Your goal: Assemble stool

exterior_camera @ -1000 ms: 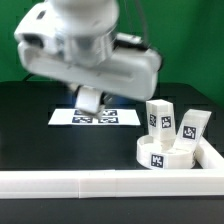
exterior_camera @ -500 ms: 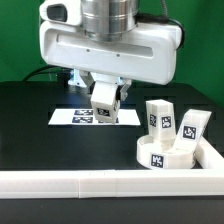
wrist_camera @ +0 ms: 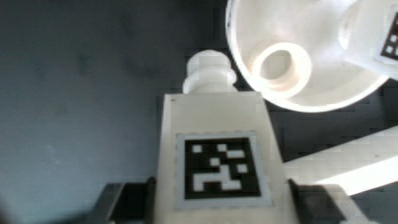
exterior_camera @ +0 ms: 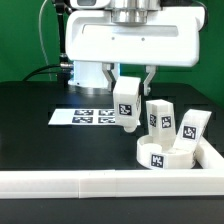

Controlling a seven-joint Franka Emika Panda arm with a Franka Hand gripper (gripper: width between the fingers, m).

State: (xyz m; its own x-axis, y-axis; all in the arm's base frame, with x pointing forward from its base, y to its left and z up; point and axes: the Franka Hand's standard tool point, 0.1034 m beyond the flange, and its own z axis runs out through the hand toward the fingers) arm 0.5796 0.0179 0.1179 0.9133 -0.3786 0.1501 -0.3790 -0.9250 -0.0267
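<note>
My gripper (exterior_camera: 126,90) is shut on a white stool leg (exterior_camera: 125,103) with a black-and-white tag and holds it upright above the table, just beside the marker board. In the wrist view the leg (wrist_camera: 215,140) fills the middle, its knobbed tip pointing at the table, with my dark fingers (wrist_camera: 128,200) on both sides of it. The round seat (exterior_camera: 165,152) lies at the exterior view's right. Two more legs (exterior_camera: 158,116) (exterior_camera: 192,127) stand in it, one upright and one at a slant. The seat (wrist_camera: 311,50) also shows in the wrist view, with a round socket in it.
The marker board (exterior_camera: 85,116) lies flat on the black table behind the held leg. A long white L-shaped rail (exterior_camera: 100,184) runs along the front edge and up the exterior view's right side, close to the seat.
My gripper has moved steadily to the exterior view's right with the leg in it, from over the marker board toward the seat and the standing legs.
</note>
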